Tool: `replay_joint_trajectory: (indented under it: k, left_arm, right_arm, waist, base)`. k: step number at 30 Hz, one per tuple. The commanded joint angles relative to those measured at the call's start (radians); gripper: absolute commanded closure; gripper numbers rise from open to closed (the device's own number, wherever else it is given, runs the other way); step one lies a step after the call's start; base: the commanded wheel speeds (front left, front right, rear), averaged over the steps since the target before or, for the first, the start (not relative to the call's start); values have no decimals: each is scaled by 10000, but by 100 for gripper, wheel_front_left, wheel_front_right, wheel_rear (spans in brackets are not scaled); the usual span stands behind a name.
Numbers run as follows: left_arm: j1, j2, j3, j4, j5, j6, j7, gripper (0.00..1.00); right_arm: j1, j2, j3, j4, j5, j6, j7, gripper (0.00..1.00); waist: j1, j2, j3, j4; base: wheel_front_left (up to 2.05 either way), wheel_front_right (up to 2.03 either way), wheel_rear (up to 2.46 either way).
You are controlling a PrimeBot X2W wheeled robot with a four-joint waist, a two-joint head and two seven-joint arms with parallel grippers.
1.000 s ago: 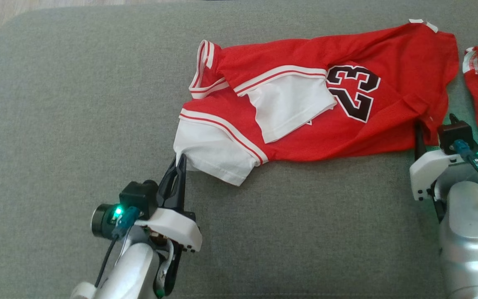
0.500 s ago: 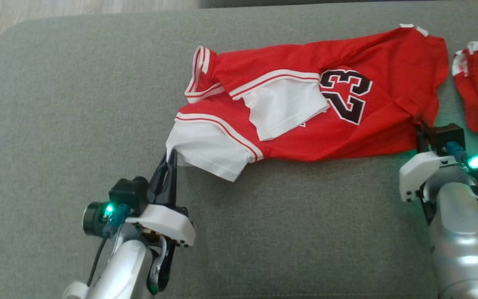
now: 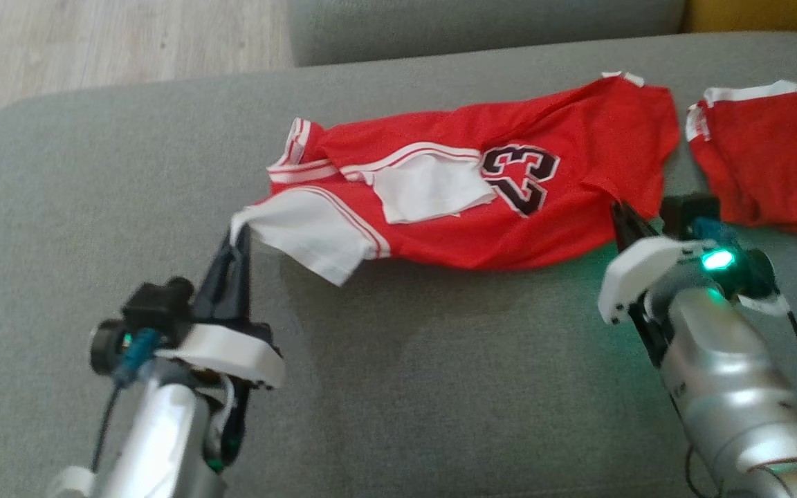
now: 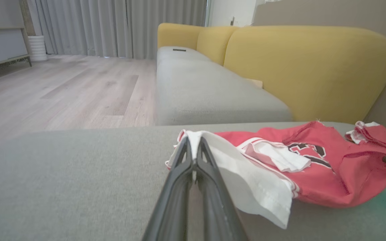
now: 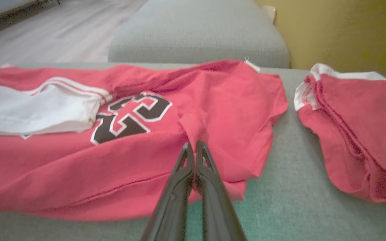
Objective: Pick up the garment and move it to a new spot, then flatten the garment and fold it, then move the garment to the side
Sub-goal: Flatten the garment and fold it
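**Both end effectors are pinched on the jersey, which is ready to be lifted to a new spot**

At the left, the left end effector (image 3: 238,238) is fully closed on the corner of the white sleeve (image 3: 301,232) and holds it a little above the grey sofa seat (image 3: 440,360). The red jersey (image 3: 564,138) lies crumpled across the middle of the seat, with the number 23 (image 3: 519,176) facing up. At its near right edge, the right end effector (image 3: 620,211) is also fully closed, gripping a small ridge of red cloth. Further right, a second red garment (image 3: 765,159) lies close to the jersey but apart from it. I judge that the first step, the pick-up, is in hand. The next move calls for both arms to rise together and keep the cloth stretched between them, without catching the second garment.
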Motion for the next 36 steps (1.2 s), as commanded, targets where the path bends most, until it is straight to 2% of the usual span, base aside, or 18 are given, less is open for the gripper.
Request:
replay_joint_trajectory:
  k: [1,4,5,6,7,10,13,16,22,28,33,36]
  left_arm:
    - [-718,299,614,-512,-111,-140,-59,100]
    - [-1248,591,983,-712,-239,-356,-59,100]
    - [-1248,591,983,-712,-239,-356,-59,100]
    - [-1463,703,1098,-750,-286,-419,-59,100]
    - [-1690,810,1217,-767,-357,-476,-59,100]
    - [-2491,1173,1534,-802,-529,-603,36,100]
    - [-3363,1427,1846,-935,-723,-611,237,100]
    - [-4219,1654,2130,-1124,-857,-543,406,100]
    - [-5211,1870,2388,-1434,-1134,-498,801,100]
    - [-5066,2080,2568,-2120,-1259,-356,1216,100]
    - [-4533,2402,2289,-2711,-1260,-586,2073,100]
    - [-4347,2671,2025,-2696,-1230,-814,2683,100]
  right_arm:
    - [-726,112,1006,-258,973,67,-73,100]
    - [-825,120,2610,-1351,3157,67,594,100]
    - [-825,120,2610,-1351,3157,67,594,100]
    - [-730,-30,3234,-2141,4035,67,1013,100]
    - [-599,-418,3781,-3119,4986,67,1497,100]
    - [-165,-2218,4775,-6508,7620,67,2671,100]
    - [159,-3638,4668,-9085,9423,67,3173,100]
    - [288,-4251,4064,-10514,10325,67,3129,100]
    - [603,-4142,2855,-11722,11047,67,2982,100]
    - [1483,-3769,2076,-12494,10831,67,3532,100]
    - [2230,-3097,1407,-13119,10628,67,4529,100]
    - [2154,-2780,1047,-13219,10143,67,5112,100]
  waist:
    - [0,0,-285,-212]
    - [0,0,-546,-333]
    - [0,0,-546,-333]
    - [0,0,-632,-366]
    - [0,0,-706,-399]
    - [0,0,-936,-474]
    - [0,0,-1151,-478]
    - [0,0,-1305,-456]
    - [0,0,-1588,-278]
    - [0,0,-1679,-73]
    - [0,0,-1537,31]
    - [0,0,-1282,46]
  base:
    - [0,0,0]
    - [0,0,0]
    - [0,0,0]
    - [0,0,0]
    - [0,0,0]
    - [0,0,0]
    - [0,0,0]
    - [0,0,0]
    - [0,0,0]
    - [0,0,0]
    - [0,0,0]
    - [0,0,0]
